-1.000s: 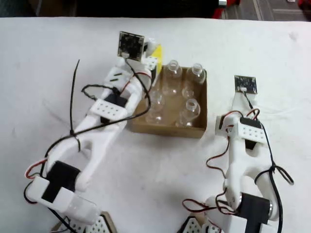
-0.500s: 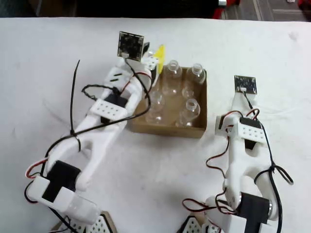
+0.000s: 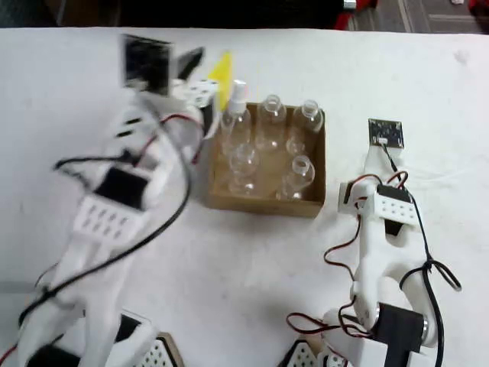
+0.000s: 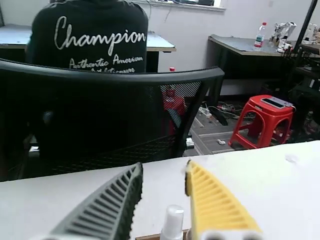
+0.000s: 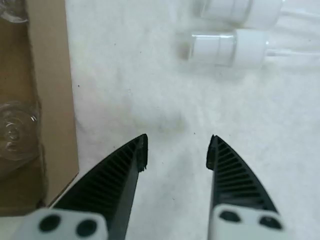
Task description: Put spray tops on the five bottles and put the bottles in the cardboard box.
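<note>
The cardboard box stands mid-table with several clear bottles in it. One bottle at its far left corner wears a white spray top; the others, such as one bottle beside it, are bare-necked. My left gripper hangs open, raised, just left of that corner. In the left wrist view the left gripper has nothing between its grey and yellow fingers, and the white spray top stands below them. My right gripper is open over bare table, right of the box wall. Two loose spray tops lie ahead of it.
The right arm rests on the table to the right of the box. White tablecloth runs all around the box. The arm bases stand along the near edge.
My left arm has swung up and to the left, away from the box's far left corner, uncovering the topped bottle that stands there. The right arm has not moved.
</note>
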Action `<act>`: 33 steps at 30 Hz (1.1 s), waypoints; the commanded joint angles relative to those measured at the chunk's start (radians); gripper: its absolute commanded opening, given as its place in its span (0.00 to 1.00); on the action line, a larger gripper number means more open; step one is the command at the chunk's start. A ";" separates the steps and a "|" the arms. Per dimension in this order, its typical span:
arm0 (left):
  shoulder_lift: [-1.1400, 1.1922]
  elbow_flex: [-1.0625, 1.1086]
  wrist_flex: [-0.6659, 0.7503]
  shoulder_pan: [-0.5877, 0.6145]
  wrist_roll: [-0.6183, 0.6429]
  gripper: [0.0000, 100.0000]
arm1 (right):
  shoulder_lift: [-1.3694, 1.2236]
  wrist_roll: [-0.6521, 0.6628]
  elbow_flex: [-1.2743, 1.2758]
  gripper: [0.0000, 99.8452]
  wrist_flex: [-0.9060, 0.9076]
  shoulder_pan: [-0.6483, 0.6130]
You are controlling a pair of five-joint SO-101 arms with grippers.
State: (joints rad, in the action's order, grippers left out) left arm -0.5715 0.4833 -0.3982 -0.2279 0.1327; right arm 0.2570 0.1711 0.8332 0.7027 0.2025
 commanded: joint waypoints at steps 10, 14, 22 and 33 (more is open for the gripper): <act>-0.338 -0.075 -0.690 0.358 -0.525 0.13 | 0.005 0.014 -0.002 0.17 -0.007 0.001; -0.343 0.032 -0.674 0.460 -0.710 0.13 | 0.005 0.014 0.009 0.17 -0.013 0.001; -0.338 0.351 -0.471 0.622 -1.313 0.13 | 0.005 0.012 0.011 0.17 -0.013 0.001; -0.236 0.508 -0.451 0.377 -1.616 0.14 | 0.005 0.012 0.011 0.17 -0.015 0.001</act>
State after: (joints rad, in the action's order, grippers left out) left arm -0.8892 1.0096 -0.9490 0.2478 -1.4922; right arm 0.2570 0.1711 0.8485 0.7027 0.2025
